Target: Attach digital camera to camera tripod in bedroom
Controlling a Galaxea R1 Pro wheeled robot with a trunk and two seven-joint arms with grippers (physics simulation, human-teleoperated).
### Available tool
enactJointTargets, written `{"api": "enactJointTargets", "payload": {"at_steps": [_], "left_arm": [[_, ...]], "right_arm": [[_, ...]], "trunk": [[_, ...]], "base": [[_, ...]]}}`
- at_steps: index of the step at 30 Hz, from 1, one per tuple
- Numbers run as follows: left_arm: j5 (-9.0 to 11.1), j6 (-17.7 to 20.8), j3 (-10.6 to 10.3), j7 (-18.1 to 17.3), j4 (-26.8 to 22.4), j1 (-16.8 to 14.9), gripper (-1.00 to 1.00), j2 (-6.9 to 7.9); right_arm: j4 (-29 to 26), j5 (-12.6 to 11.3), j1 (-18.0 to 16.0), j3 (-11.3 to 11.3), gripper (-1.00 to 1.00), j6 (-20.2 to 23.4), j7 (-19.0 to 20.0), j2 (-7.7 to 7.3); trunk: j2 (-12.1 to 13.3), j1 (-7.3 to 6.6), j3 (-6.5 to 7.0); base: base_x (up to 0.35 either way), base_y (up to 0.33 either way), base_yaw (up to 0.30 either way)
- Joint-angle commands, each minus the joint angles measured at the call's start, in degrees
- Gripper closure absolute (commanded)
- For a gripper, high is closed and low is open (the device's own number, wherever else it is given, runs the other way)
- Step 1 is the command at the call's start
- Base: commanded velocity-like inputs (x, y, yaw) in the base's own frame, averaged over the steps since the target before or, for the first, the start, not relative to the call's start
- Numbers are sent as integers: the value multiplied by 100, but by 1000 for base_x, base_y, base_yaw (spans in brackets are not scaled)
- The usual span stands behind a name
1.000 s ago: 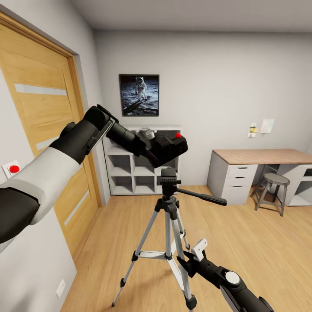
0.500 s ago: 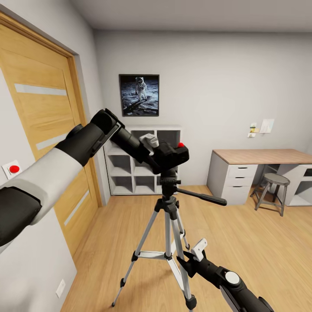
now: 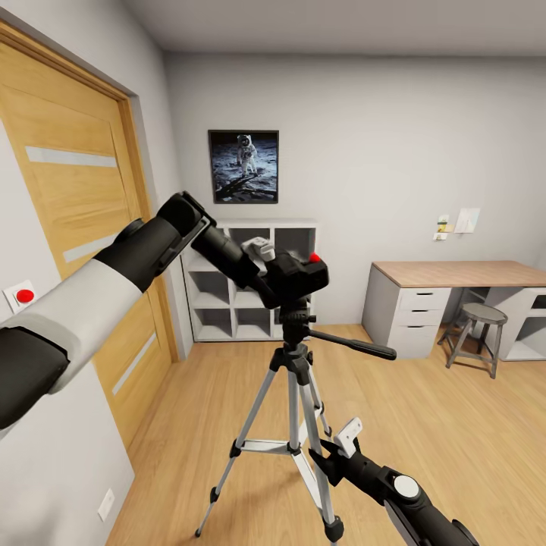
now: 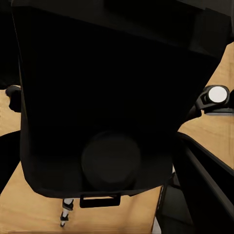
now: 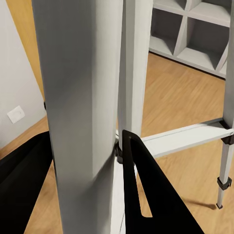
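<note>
Basically the left gripper (image 3: pixel 267 267) is clamped on the small black boxy digital camera (image 3: pixel 302 274) with the red top button, which sits right at the black head of the silver-legged camera tripod (image 3: pixel 296 315); I can't tell if it's seated. Risk: letting go while it's tilted or off-centre drops it onto the light wood floor (image 3: pixel 425 409). Right gripper (image 3: pixel 343 447) sits around a tripod leg, fingers apart, so a nudge there could shift the stand.

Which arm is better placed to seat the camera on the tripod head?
Left. Its tool holds the digital camera right above the camera tripod head. The right tool is low by the tripod's legs, one leg between its fingers.
</note>
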Motion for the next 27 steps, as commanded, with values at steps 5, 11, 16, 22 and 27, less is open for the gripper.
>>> {"api": "enactJointTargets", "payload": {"at_steps": [5, 11, 16, 22, 27], "left_arm": [[-54, 60, -33, -68, -15, -5, 100, 88], [-54, 60, -36, -69, -24, -6, 100, 133], [-54, 60, -37, -69, -33, -7, 100, 166], [-54, 60, -28, -69, -34, -7, 100, 173], [-54, 60, -32, -69, -34, -6, 100, 176]], "right_arm": [[277, 43, 0, 47, 100, 14, 11, -3], [277, 45, 0, 47, 100, 12, 11, -3], [277, 44, 0, 47, 100, 11, 11, -3], [277, 41, 0, 47, 100, 6, 157, -3], [277, 45, 0, 47, 100, 6, 557, -6]], "trunk": [[-2, 3, -4], [-2, 3, -4], [-2, 3, -4], [-2, 3, -4], [-2, 3, -4]], "base": [[0, 0, 0], [0, 0, 0], [0, 0, 0], [0, 0, 0], [0, 0, 0]]}}
